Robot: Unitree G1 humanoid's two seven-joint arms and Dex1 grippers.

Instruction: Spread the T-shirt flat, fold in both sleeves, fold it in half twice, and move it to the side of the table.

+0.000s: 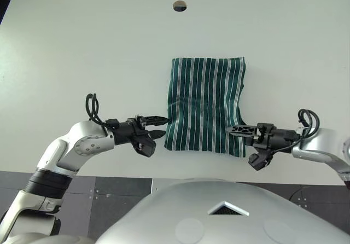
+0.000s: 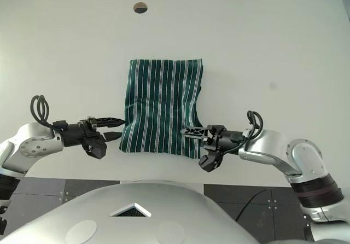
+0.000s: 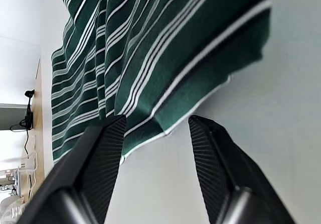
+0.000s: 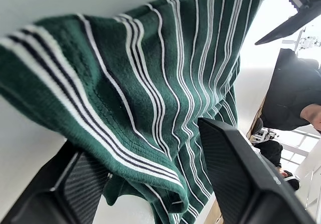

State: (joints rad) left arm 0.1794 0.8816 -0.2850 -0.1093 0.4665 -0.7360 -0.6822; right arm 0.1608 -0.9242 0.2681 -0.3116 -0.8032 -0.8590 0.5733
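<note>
Left eye view gives me the T-shirt (image 1: 205, 104) folded into a green rectangle with white stripes. It lies flat on the white table (image 1: 82, 52), closer to the near edge than the far one. The left gripper (image 1: 165, 126) sits at the shirt's near left corner with its claw spread, tips just at the hem and pinching nothing. In the left wrist view its fingers (image 3: 108, 153) stand apart, with the corner's edge showing between them. The right gripper (image 2: 191, 147) is at the near right corner, also spread. In the right wrist view the fabric corner bulges between the two pads, and they are not pressed onto it. A small round hole (image 1: 179, 6) sits in the table well beyond the shirt.
</note>
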